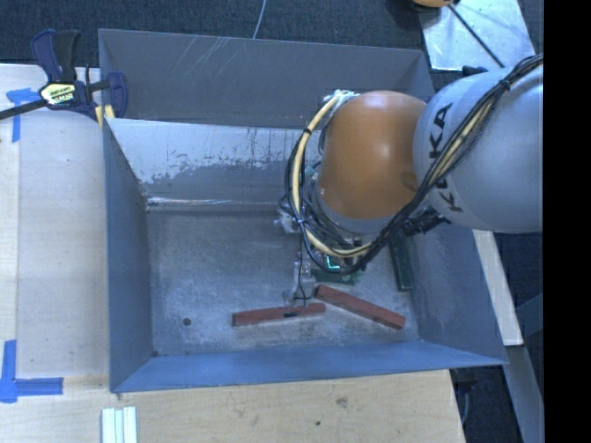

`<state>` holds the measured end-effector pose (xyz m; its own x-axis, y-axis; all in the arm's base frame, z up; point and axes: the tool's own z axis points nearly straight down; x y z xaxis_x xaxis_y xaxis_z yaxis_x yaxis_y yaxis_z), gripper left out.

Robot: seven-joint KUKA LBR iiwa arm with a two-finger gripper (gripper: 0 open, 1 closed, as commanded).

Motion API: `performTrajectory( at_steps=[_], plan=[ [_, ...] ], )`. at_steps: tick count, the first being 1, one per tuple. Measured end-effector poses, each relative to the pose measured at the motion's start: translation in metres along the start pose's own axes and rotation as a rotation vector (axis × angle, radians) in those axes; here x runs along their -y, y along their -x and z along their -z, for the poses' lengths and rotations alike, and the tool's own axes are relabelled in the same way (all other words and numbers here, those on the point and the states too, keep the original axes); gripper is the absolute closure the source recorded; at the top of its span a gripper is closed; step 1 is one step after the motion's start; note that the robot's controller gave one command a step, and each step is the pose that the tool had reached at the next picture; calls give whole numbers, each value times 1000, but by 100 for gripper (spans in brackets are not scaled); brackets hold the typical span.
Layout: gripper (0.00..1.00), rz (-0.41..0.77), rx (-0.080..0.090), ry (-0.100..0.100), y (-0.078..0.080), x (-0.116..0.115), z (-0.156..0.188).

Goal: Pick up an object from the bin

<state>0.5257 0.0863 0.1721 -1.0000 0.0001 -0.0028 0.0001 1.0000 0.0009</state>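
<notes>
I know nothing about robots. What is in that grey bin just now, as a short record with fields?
bin: grey metal
arm: enters from the right, orange cover at the wrist
gripper: low near the front wall, at the left strip's right end
left strip: reddish-brown, flat on the floor
right strip: reddish-brown, slanting away rightward
dark block: by the right wall

grey bin floor carries two flat brown sticks.
</notes>
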Motion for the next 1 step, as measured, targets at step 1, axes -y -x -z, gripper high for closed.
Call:
performTrajectory(
  at_steps=[1],
  plan=[
    [0,0,0,0,0,0,0]
  ],
)
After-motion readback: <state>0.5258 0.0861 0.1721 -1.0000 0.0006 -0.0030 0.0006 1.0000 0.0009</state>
